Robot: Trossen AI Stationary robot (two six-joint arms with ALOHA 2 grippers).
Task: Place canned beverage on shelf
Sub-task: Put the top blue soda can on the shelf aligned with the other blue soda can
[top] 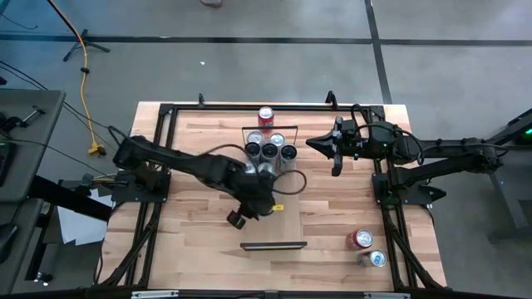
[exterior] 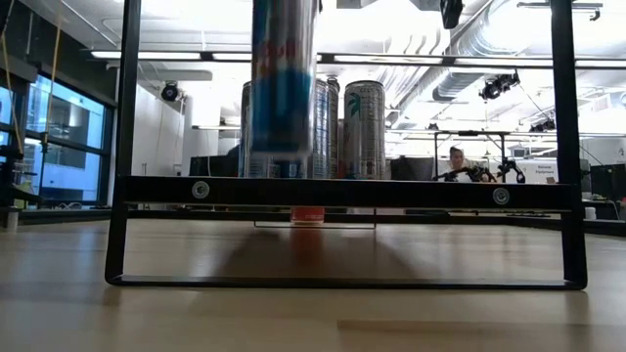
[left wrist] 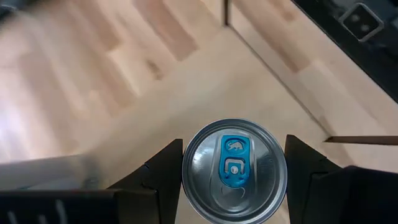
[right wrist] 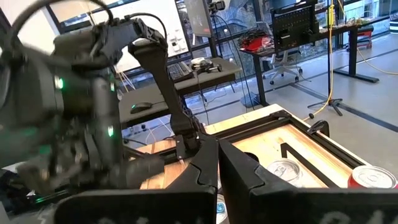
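Silver can (left wrist: 234, 172) sits pinched in the left tool (left wrist: 233, 177) above the shelf (top: 274, 212); tilting on release could topple it. Right tool (top: 335, 163) waits shut.

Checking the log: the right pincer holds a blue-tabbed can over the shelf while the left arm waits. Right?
Sides swapped. The left wrist view shows the left pincer holding the can over the shelf; the right pincer waits aside in the high view.

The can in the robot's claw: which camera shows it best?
The left wrist view: the can sits at the lower centre, its blue-tabbed top between the left gripper fingers. The low view shows its blurred side. In the high view the arm mostly hides it. The right wrist view misses it.
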